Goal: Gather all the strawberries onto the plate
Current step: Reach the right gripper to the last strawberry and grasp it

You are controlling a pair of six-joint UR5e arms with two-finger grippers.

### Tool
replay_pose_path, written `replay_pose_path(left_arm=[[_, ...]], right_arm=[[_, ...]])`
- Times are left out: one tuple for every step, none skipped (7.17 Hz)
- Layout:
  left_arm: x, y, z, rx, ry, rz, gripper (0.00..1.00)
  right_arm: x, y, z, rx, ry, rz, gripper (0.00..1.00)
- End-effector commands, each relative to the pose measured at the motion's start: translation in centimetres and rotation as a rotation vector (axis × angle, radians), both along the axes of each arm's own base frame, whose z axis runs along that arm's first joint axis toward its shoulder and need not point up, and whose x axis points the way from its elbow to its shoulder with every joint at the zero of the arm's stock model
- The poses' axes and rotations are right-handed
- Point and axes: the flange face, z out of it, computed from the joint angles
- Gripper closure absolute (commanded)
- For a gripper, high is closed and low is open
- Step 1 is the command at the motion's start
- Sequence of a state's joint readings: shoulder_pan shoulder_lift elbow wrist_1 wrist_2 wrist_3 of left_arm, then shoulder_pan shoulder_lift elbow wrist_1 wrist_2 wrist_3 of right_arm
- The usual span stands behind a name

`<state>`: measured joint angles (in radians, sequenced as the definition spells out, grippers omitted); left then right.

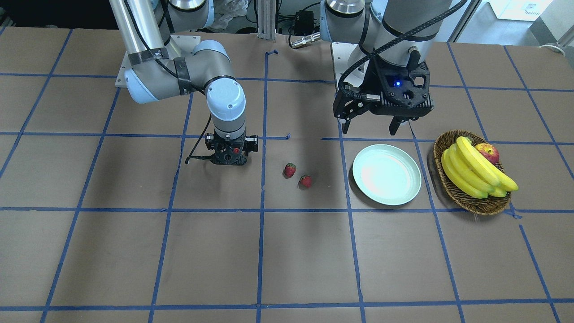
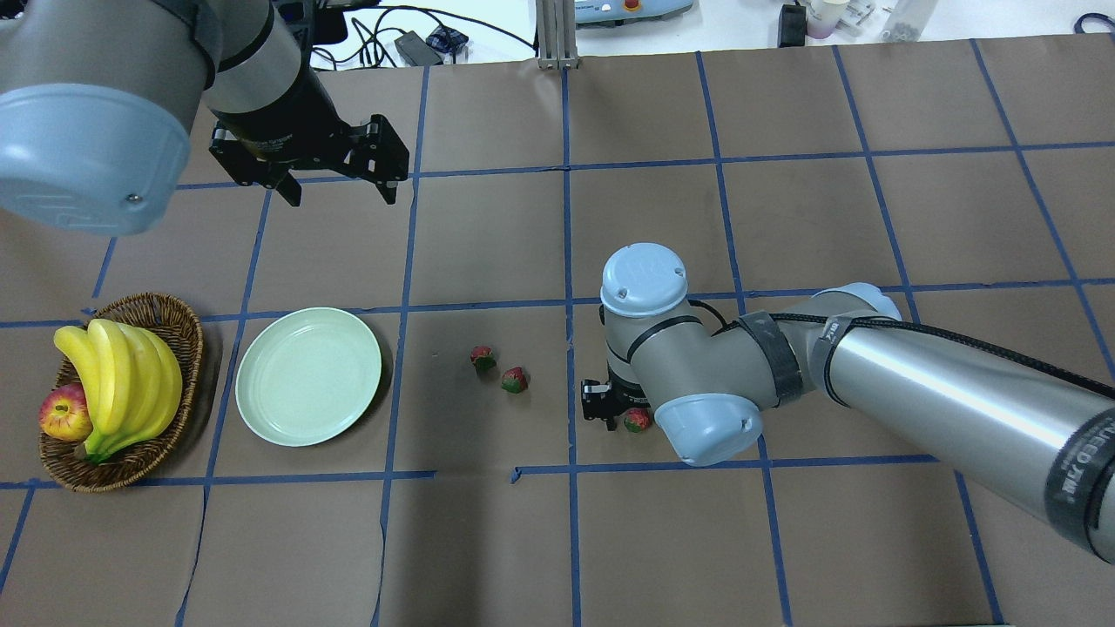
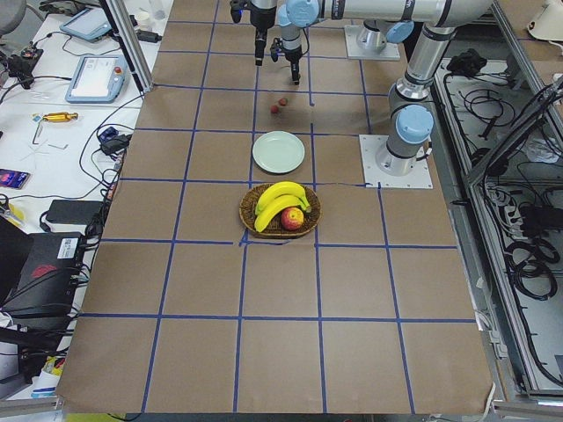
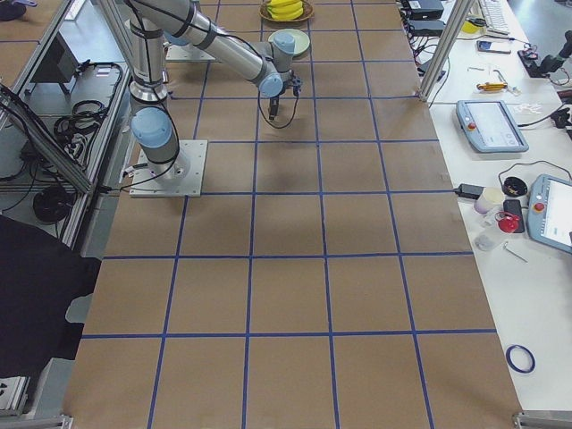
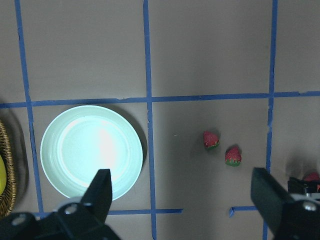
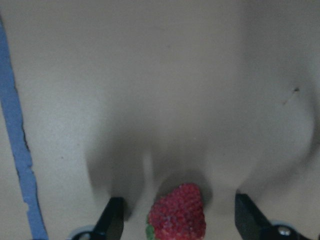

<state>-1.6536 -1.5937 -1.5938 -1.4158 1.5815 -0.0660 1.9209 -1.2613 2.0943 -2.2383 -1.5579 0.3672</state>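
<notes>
In the overhead view, at the far left, a wicker basket [image 2: 122, 392] holds bananas [image 2: 122, 383] and an apple [image 2: 65, 412]. Just right of it the plate [image 2: 308, 375] lies on the counter [image 2: 784, 540], with nothing in it. Above, in the upper left of the frame, the left claw [image 2: 335, 187] hangs high with its jaws spread wide and nothing between them.

Right of the plate, near the middle of the frame, two strawberries [image 2: 483, 357] lie close together on the bare counter. Further right, the right claw [image 2: 623, 418] is down at counter level over the third strawberry [image 2: 637, 420]. In the right wrist view that berry [image 6: 176, 213] sits low in the frame between the two fingertips [image 6: 114, 220], which stand apart on either side without touching it; the claw is open around it, not yet closed.

The step in hand looks like the first pick. Next the claw would need to close gently on the small soft berry, lift clear, then carry it leftward past the other two berries and release it over the plate.
</notes>
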Motion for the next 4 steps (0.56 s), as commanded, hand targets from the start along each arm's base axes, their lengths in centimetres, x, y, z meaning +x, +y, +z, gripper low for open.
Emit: replay_pose_path(left_arm=[[0.0, 0.0, -0.01, 0.0, 0.0, 0.0, 0.0], [0.0, 0.0, -0.01, 0.0, 0.0, 0.0, 0.0], [0.0, 0.0, -0.01, 0.0, 0.0, 0.0, 0.0], [-0.08, 0.02, -0.01, 0.0, 0.0, -0.002, 0.0]], right_arm=[[-0.06, 0.09, 0.11, -0.001, 0.0, 0.003, 0.76], [-0.06, 0.11, 0.39, -0.006, -0.002, 0.003, 0.9], [-0.06, 0.11, 0.46, -0.007, -0.002, 0.002, 0.93], [0.01, -0.05, 0.68, -0.015, -0.007, 0.0, 0.99]])
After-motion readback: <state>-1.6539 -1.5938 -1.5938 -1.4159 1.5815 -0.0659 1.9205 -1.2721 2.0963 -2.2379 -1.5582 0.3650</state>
